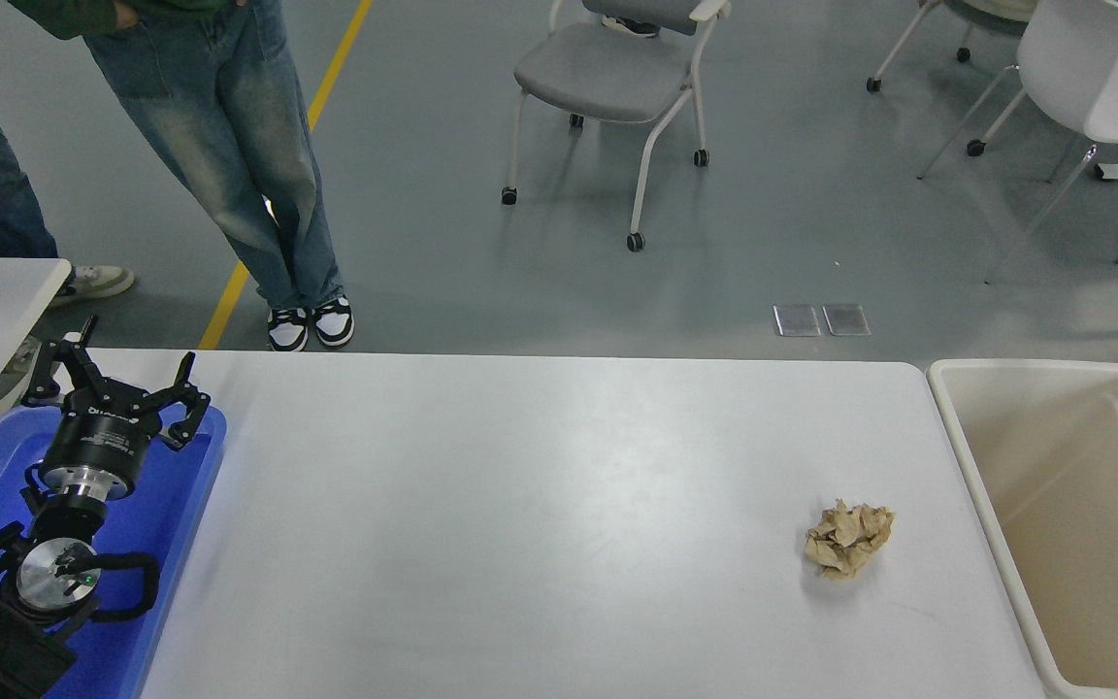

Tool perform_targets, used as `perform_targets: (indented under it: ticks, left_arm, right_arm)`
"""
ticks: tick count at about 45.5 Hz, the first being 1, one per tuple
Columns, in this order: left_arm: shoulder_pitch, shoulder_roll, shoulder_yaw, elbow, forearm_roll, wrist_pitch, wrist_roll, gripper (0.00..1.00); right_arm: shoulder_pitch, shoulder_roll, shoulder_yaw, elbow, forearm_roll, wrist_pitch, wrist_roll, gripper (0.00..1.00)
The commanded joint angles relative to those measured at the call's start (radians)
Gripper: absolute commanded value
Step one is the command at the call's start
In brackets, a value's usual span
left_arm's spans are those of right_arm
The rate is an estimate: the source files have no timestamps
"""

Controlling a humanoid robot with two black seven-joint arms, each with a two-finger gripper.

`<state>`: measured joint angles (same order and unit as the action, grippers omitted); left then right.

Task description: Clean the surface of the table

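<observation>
One crumpled paper ball point(849, 539) lies on the table surface point(540, 524).

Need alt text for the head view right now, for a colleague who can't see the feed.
A crumpled brown paper ball lies on the white table surface, near a beige bin at its right end. The left gripper is parked open over a blue tray; a person stands beyond.
</observation>
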<state>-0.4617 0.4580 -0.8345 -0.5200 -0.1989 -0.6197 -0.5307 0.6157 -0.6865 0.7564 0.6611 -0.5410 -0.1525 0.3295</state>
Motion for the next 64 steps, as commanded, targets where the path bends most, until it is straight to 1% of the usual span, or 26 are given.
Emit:
perform_targets:
  ticks: [1, 5, 7, 12, 15, 19, 23, 27, 34, 37, 42, 49, 53, 64]
  left_arm:
    - [0.000, 0.001, 0.000, 0.000, 0.000, 0.000, 0.000, 1.00]
    - [0.000, -0.001, 0.000, 0.000, 0.001, 0.000, 0.000, 1.00]
    - [0.000, -0.001, 0.000, 0.000, -0.001, 0.000, 0.000, 1.00]
    - [0.000, 0.001, 0.000, 0.000, 0.000, 0.000, 0.000, 1.00]
    - [0.000, -0.001, 0.000, 0.000, 0.000, 0.000, 0.000, 1.00]
    - [0.000, -0.001, 0.000, 0.000, 0.001, 0.000, 0.000, 1.00]
    - [0.000, 0.001, 0.000, 0.000, 0.001, 0.000, 0.000, 1.00]
    - [0.000, -0.001, 0.000, 0.000, 0.001, 0.000, 0.000, 1.00]
    - [0.000, -0.001, 0.000, 0.000, 0.001, 0.000, 0.000, 1.00]
    - [0.000, -0.001, 0.000, 0.000, 0.001, 0.000, 0.000, 1.00]
    - [0.000, -0.001, 0.000, 0.000, 0.001, 0.000, 0.000, 1.00]
    - [0.000, 0.001, 0.000, 0.000, 0.001, 0.000, 0.000, 1.00]
    - [0.000, -0.001, 0.000, 0.000, 0.001, 0.000, 0.000, 1.00]
    - [-0.002, 0.001, 0.000, 0.000, 0.001, 0.000, 0.001, 1.00]
  right_arm:
    - [-0.105, -0.002, 0.230, 0.201, 0.082, 0.096, 0.000, 1.00]
    - [-0.154, 0.025, 0.310, 0.253, 0.105, 0.140, 0.000, 1.00]
    - [-0.177, 0.068, 0.348, 0.279, 0.107, 0.163, 0.000, 1.00]
    - [-0.206, 0.116, 0.383, 0.302, 0.115, 0.206, -0.003, 1.00]
    - [-0.212, 0.142, 0.383, 0.296, 0.170, 0.247, -0.003, 1.00]
    - [-0.215, 0.183, 0.382, 0.272, 0.288, 0.304, 0.003, 1.00]
    - [-0.215, 0.228, 0.385, 0.220, 0.326, 0.343, 0.013, 1.00]
    - [-0.205, 0.274, 0.388, 0.200, 0.326, 0.347, 0.042, 1.00]
    - [-0.186, 0.286, 0.393, 0.154, 0.331, 0.352, 0.118, 1.00]
    - [-0.185, 0.298, 0.380, 0.120, 0.331, 0.372, 0.143, 1.00]
    - [-0.183, 0.320, 0.368, 0.032, 0.323, 0.392, 0.163, 1.00]
    - [-0.131, 0.347, 0.314, -0.116, 0.323, 0.429, 0.198, 1.00]
    - [-0.128, 0.346, 0.287, -0.132, 0.323, 0.444, 0.226, 1.00]
    - [-0.116, 0.347, 0.284, -0.133, 0.325, 0.461, 0.230, 1.00]
